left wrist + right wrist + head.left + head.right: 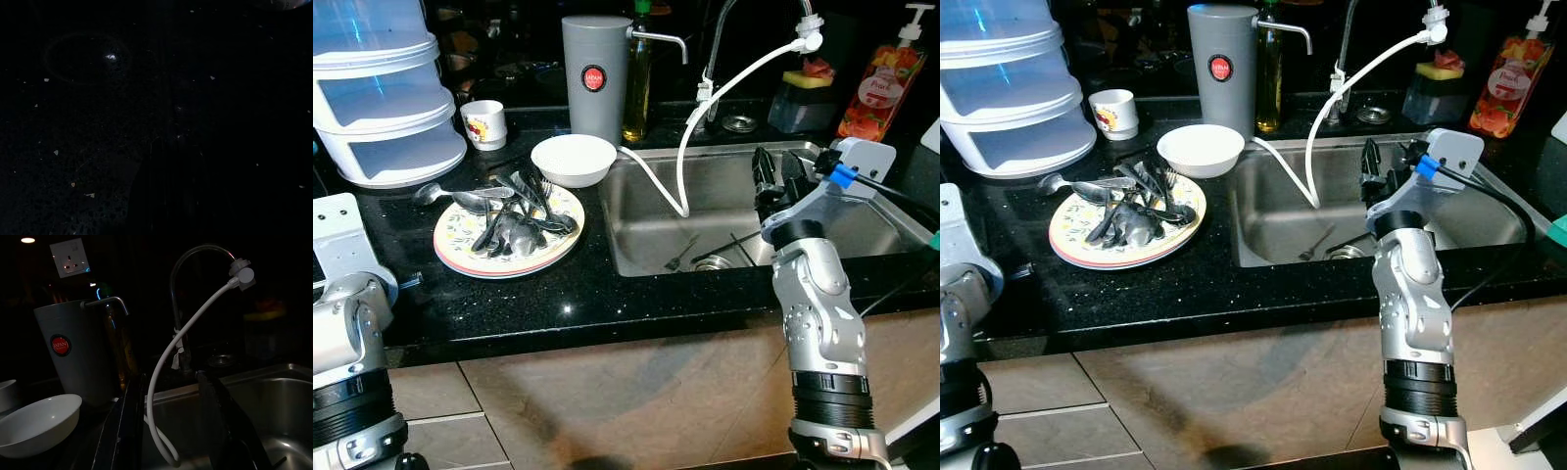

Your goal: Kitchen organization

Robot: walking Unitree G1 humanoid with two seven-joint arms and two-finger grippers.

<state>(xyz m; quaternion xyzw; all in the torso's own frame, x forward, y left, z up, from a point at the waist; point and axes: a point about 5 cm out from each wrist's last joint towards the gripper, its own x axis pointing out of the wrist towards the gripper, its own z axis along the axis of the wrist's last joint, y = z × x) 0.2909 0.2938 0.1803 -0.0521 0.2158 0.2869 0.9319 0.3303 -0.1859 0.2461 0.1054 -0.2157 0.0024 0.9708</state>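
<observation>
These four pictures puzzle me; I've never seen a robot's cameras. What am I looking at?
A humanoid robot stands at a black kitchen counter. The two bright pictures come from its head, looking down. The two dark ones come from wrist cameras.

Its right gripper hangs over the sink, open and holding nothing. The left arm rests low by the counter.

On the counter: a plate heaped with cutlery, a white bowl, a mug and a grey jug. A white hose runs into the sink.
</observation>
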